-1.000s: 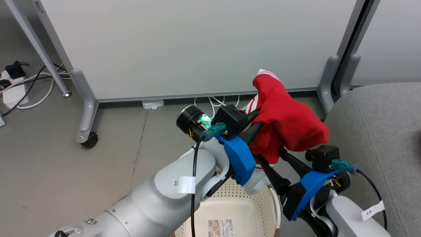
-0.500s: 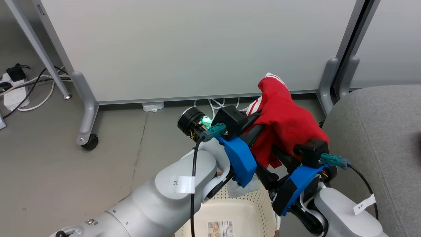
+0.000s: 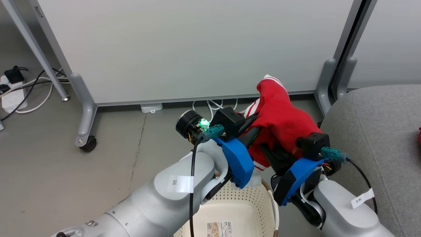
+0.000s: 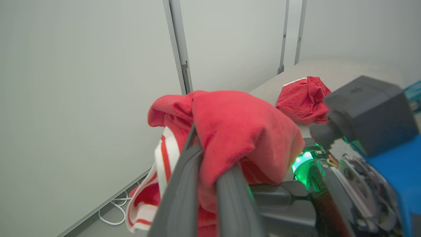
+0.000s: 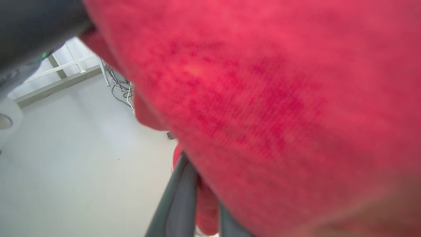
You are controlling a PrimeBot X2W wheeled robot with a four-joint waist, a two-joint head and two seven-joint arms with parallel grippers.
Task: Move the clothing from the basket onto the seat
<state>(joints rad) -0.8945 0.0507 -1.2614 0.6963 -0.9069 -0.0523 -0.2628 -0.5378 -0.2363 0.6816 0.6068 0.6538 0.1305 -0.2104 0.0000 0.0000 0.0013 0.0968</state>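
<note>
Grey concrete floor point(image 3: 49, 164) spreads under the scene in the head view. Nearest, at 6 o'clock, stands the basket point(image 3: 250, 194), with its perforated cream wall and a barcode sticker point(image 3: 219, 229) on its bottom.

The left arm point(image 3: 158, 200) enters from 7 o'clock and reaches toward 1 o'clock. The right arm point(image 3: 342, 214) enters from 5 o'clock and leans toward 11 o'clock, so the two wrists converge over the basket's far rim.

There the red garment point(image 3: 283, 121) hangs draped over both sets of fingers. Its long axis runs about 12 to 6 o'clock. A white-striped peak points toward the partition and a striped hem hangs toward the basket; whether the hem touches the rim cannot be told.

In the left wrist view, the left gripper point(image 4: 210, 158) has its fingers pressed together, pinching the cloth. In the right wrist view, the right gripper point(image 5: 202, 197) has its fingers drawn close on a red fold.

At 3 o'clock, just beside the right arm, lies the seat point(image 3: 371, 131), with a second red garment point(image 4: 302, 98) crumpled on it.

Farthest, from 10 to 2 o'clock, stands a pale partition panel point(image 3: 197, 49) on a castored foot point(image 3: 88, 144), with cables point(image 3: 213, 105) below it.
</note>
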